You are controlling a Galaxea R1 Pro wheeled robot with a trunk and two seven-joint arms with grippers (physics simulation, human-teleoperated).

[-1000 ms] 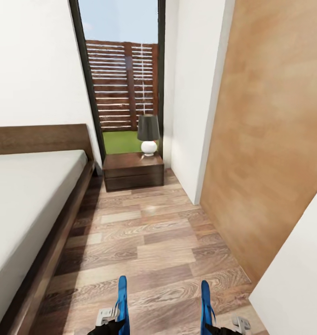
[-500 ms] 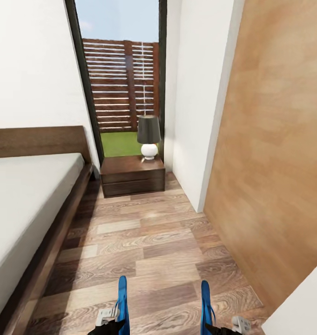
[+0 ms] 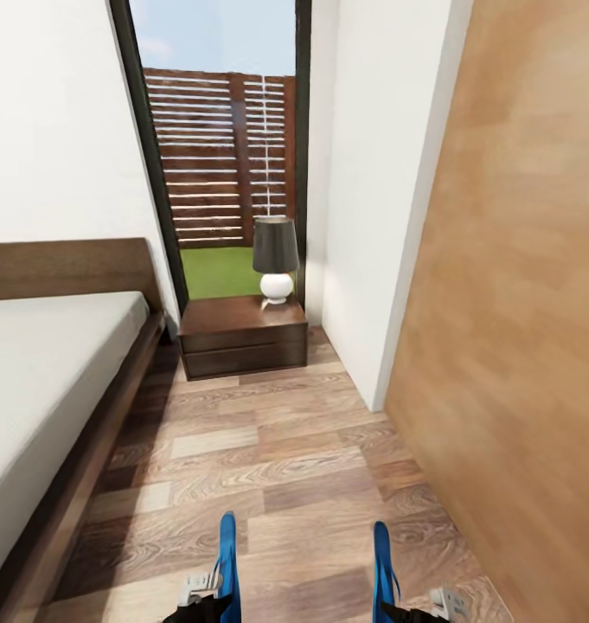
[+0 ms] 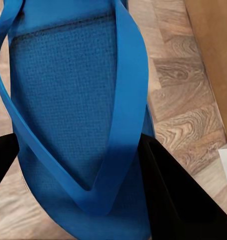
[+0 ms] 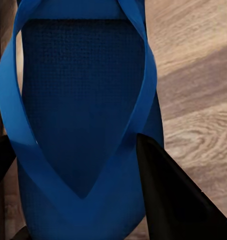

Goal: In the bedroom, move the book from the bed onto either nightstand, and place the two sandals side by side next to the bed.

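Head view of the bedroom aisle: the bed (image 3: pixel 43 381), with light-grey mattress and dark wooden frame, runs along the left, its headboard (image 3: pixel 65 268) against the white wall. At the far end stands the nightstand (image 3: pixel 242 336), a low dark cabinet with two drawers, carrying a table lamp (image 3: pixel 275 258) with a dark shade and white round base; behind it a tall dark-framed window (image 3: pixel 220 138) looks onto a slatted fence and grass. A light wood panel (image 3: pixel 519 303) fills the right side above the wood-plank floor (image 3: pixel 268 450). At the lower edge, the left gripper (image 3: pixel 209 597) holds the left sandal (image 3: pixel 228 562) and the right gripper (image 3: pixel 411 606) holds the right sandal (image 3: pixel 382 562), both bright blue, edge-up and pointing forward above the floor. Wrist views show each sandal's sole and strap clamped between black fingers (image 4: pixel 173 195), the jaws closed on it (left sandal (image 4: pixel 73 110); right sandal (image 5: pixel 83 115), right fingers (image 5: pixel 168 195)).
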